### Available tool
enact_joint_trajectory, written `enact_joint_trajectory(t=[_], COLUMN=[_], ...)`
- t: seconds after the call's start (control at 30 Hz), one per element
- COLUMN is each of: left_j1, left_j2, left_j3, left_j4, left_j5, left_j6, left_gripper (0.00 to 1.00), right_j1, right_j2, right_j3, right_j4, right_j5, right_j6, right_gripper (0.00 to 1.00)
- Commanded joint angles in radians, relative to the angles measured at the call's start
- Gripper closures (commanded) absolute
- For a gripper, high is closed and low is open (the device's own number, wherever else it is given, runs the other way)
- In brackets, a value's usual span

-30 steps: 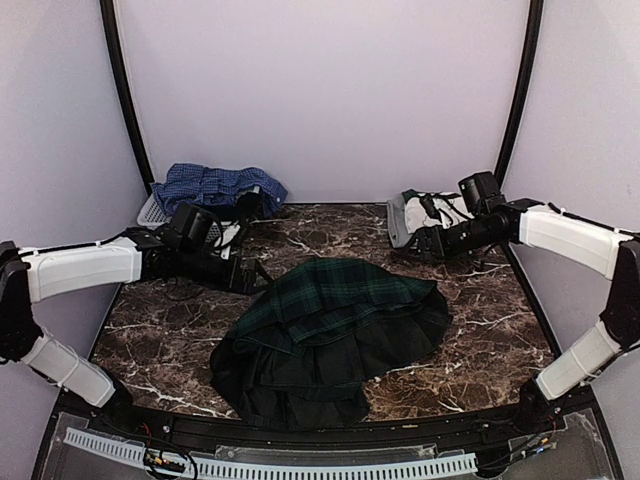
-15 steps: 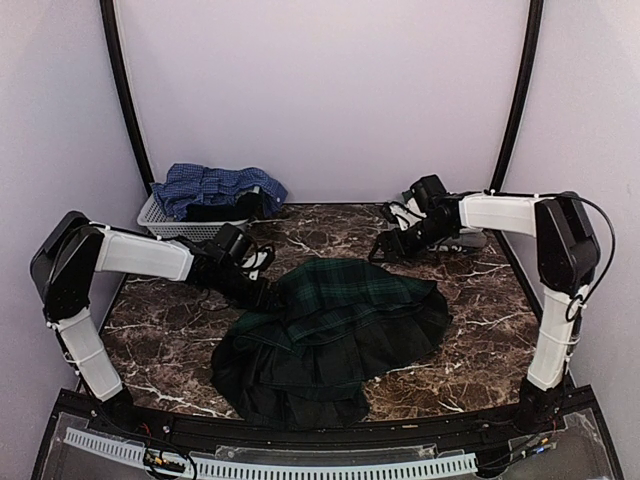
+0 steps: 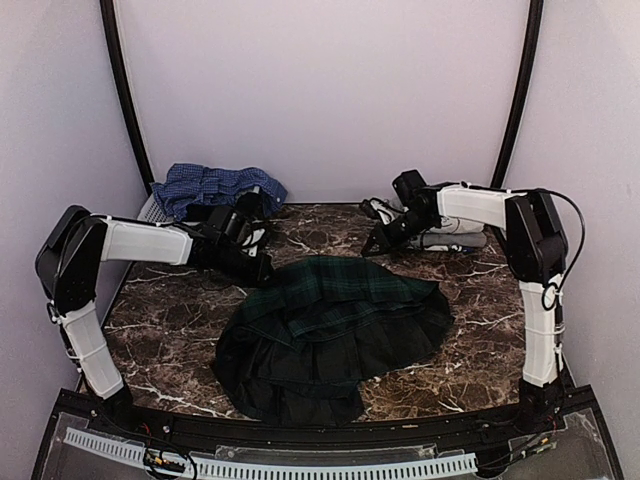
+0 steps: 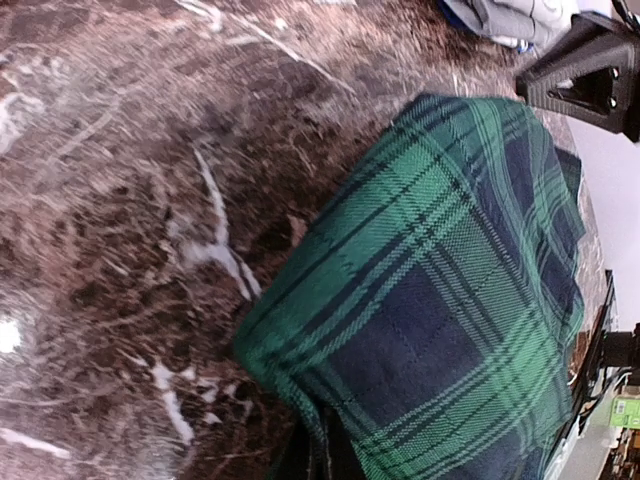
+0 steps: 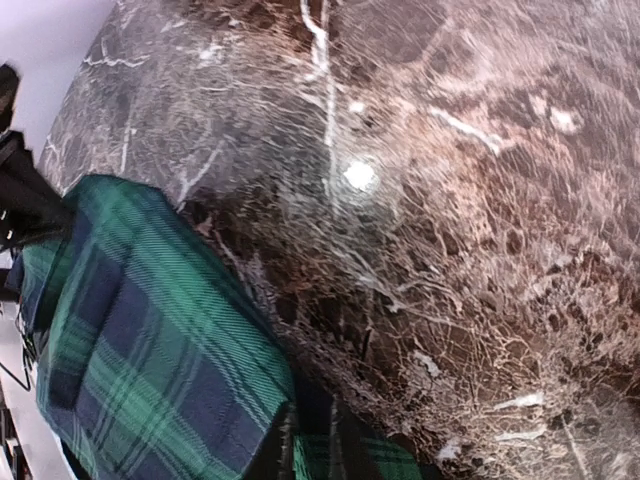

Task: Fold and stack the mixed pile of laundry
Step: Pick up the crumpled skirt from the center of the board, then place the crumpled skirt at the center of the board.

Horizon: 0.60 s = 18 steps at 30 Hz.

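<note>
A dark green tartan garment (image 3: 335, 295) lies crumpled mid-table, its black part (image 3: 300, 375) spread toward the front. My left gripper (image 3: 262, 272) is at the garment's back left corner. In the left wrist view the gripper (image 4: 322, 460) is shut, with the tartan cloth (image 4: 450, 280) pinched between its fingers. My right gripper (image 3: 372, 250) is at the back right edge. In the right wrist view it (image 5: 318, 455) is closing on a fold of the same tartan (image 5: 130, 340). A blue checked shirt (image 3: 215, 185) lies heaped at the back left.
The blue shirt rests on a pale slatted basket (image 3: 150, 212) in the back left corner. A folded white and grey garment (image 3: 455, 232) lies at the back right, behind the right arm. The dark marble table (image 3: 160, 330) has white walls close on three sides.
Both arms swung inward from the back corners to the tartan garment's back edge. Their jaws were open and the left has closed on the cloth, while the right is still closing.
</note>
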Motion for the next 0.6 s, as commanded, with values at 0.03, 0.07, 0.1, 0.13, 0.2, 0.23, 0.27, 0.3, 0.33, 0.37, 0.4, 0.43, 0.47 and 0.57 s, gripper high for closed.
enact_joint_trajectory(t=[0.03,0.07,0.1,0.13,0.2,0.23,0.27,0.3,0.33,0.37,0.4,0.43,0.47,0.57], left_j1=[0.057,0.059,0.06,0.06,0.06,0.058,0.044,0.029,-0.008,-0.035,-0.097,-0.129,-0.199,-0.396], left_j2=[-0.015,-0.025,-0.031,-0.047,-0.08,-0.094,-0.127,-0.148,-0.2,-0.262,-0.294,-0.354,-0.381,-0.464], left_j3=[0.098,0.138,0.186,0.211,0.277,0.32,0.337,0.353,0.353,0.336,0.32,0.273,0.243,0.053], left_j4=[0.024,0.0,-0.029,-0.043,-0.084,-0.113,-0.128,-0.148,-0.157,-0.178,-0.189,-0.217,-0.232,-0.275], left_j5=[0.053,0.034,0.027,0.011,-0.006,0.009,0.019,0.029,0.026,0.026,0.028,0.037,0.04,0.003], left_j6=[0.001,0.011,0.036,0.048,0.094,0.108,0.154,0.185,0.255,0.298,0.379,0.417,0.472,0.509], left_gripper=[1.0,1.0,1.0,1.0,1.0,1.0,1.0,1.0,1.0,1.0,1.0,1.0,1.0,1.0], right_j1=[0.004,0.005,0.005,0.005,0.004,0.003,0.003,0.001,0.0,-0.001,-0.005,-0.01,-0.014,-0.02], right_j2=[-0.055,-0.073,-0.099,-0.121,-0.163,-0.182,-0.199,-0.222,-0.247,-0.272,-0.299,-0.324,-0.351,-0.421], right_j3=[0.083,0.096,0.109,0.123,0.14,0.15,0.155,0.152,0.135,0.119,0.1,0.079,0.052,-0.035], right_j4=[-0.031,-0.028,-0.026,-0.025,-0.021,-0.027,-0.033,-0.031,-0.023,-0.016,-0.013,-0.008,0.0,0.019], right_j5=[-0.026,-0.022,-0.018,-0.013,0.005,0.025,0.039,0.05,0.068,0.079,0.087,0.098,0.106,0.115], right_j6=[0.004,0.009,0.011,0.011,0.038,0.04,0.04,0.04,0.045,0.049,0.053,0.06,0.068,0.071], right_gripper=[1.0,1.0,1.0,1.0,1.0,1.0,1.0,1.0,1.0,1.0,1.0,1.0,1.0,1.0])
